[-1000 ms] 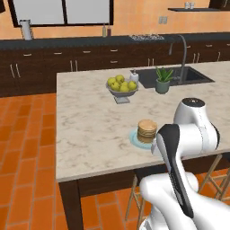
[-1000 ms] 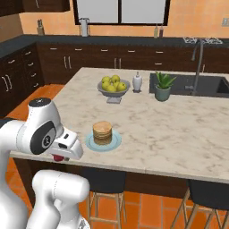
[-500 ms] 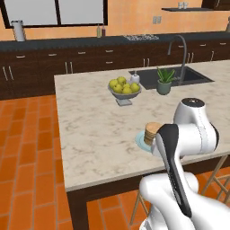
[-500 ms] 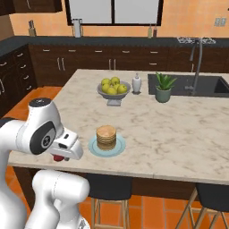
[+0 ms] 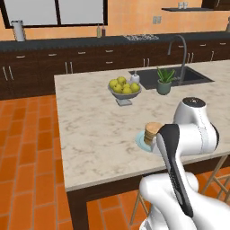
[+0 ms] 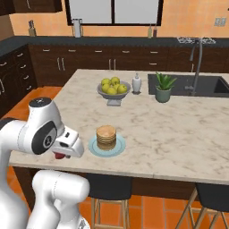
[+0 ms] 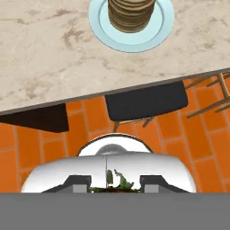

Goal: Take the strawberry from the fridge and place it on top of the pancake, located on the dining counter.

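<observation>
White arm [image 6: 42, 129] low beside pancake [image 6: 106, 136]

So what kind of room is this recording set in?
A rendered home kitchen, by the look of it: a marbled island counter with a sink and tall faucet, dark wall cabinets, and food set out, a fruit bowl and pancakes.

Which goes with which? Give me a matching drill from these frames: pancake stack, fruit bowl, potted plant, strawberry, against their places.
Things:
1. pancake stack
2. fruit bowl
3. potted plant
4. strawberry

Places:
A. beside the sink
B. in the shut gripper, off the counter's near edge
C. on the pale blue plate
D. next to the small white bottle

Pairs: 1-C, 2-D, 3-A, 4-B
</observation>
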